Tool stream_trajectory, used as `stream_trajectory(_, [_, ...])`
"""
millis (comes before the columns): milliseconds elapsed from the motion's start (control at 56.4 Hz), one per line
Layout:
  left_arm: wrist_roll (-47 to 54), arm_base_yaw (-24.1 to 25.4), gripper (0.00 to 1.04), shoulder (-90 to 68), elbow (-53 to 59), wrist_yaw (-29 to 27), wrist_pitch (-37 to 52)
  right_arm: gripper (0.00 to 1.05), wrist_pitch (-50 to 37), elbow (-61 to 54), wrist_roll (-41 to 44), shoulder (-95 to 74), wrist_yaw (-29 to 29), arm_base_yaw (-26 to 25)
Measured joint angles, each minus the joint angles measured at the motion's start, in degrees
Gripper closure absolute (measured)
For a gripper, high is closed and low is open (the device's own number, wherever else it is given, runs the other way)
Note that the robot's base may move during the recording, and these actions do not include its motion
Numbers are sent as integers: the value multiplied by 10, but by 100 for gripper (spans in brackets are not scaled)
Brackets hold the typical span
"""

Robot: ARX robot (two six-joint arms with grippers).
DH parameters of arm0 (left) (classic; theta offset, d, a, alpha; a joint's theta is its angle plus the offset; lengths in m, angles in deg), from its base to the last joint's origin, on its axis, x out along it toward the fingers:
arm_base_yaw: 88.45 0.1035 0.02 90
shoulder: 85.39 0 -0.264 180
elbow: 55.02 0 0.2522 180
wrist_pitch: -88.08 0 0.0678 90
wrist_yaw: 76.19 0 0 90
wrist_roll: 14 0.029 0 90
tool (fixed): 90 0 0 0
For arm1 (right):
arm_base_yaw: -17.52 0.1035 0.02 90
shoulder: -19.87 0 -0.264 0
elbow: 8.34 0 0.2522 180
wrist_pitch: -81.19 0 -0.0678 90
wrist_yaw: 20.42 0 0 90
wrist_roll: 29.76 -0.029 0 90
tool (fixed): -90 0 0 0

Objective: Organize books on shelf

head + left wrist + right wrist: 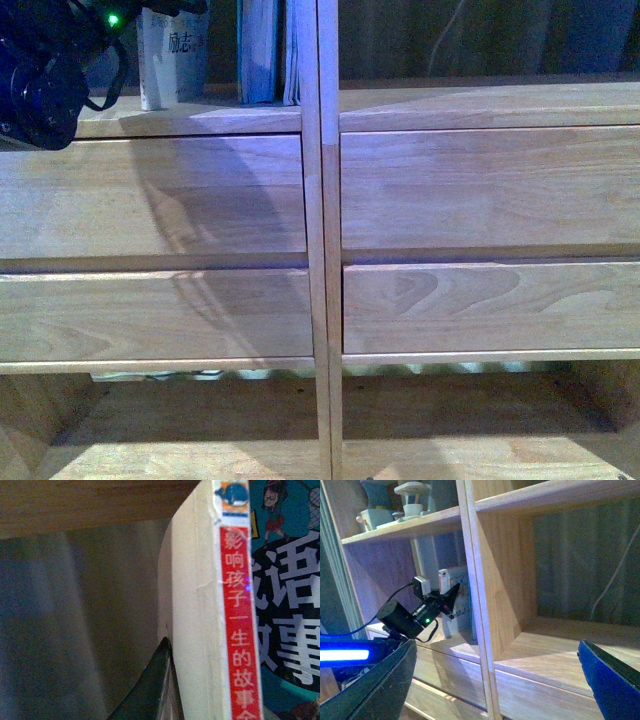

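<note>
The thin white paperback (172,55) stands upright on the left compartment of the light wooden shelf (190,122). My left gripper (451,596) is shut on it. In the left wrist view its red-and-white spine (240,630) and pale page edge fill the middle, with one dark finger (150,695) pressed against its side. The teal-covered book (287,605) stands just beyond it; the teal book (258,50) and a slim companion (292,50) stand against the central divider (322,200). My right gripper (495,680) is open and empty in front of the right compartment.
Four flat drawer fronts (480,190) fill the unit below the shelf board. The right compartment (560,645) shows a bare wooden floor with a thin cable at its back. Pale ornaments (410,495) stand on the upper left shelf. The left arm's cable (385,625) hangs beside the books.
</note>
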Motion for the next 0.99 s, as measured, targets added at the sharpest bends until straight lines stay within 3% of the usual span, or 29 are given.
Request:
stream_trajectory(355, [-7, -7, 88, -54, -106, -14, -68, 7, 0, 0, 0, 0, 0, 0])
stream_trajectory(408, [-12, -9, 75, -57, -114, -13, -87, 7, 0, 0, 0, 0, 0, 0])
stream_trajectory(585, [-32, -12, 48, -50, -80, 6, -91, 7, 0, 0, 0, 0, 0, 0])
stream_trajectory(851, [-96, -10, 6, 49, 96, 21, 4, 7, 0, 0, 0, 0, 0, 0])
stream_trajectory(993, [-150, -3, 7, 137, 215, 28, 59, 7, 0, 0, 0, 0, 0, 0])
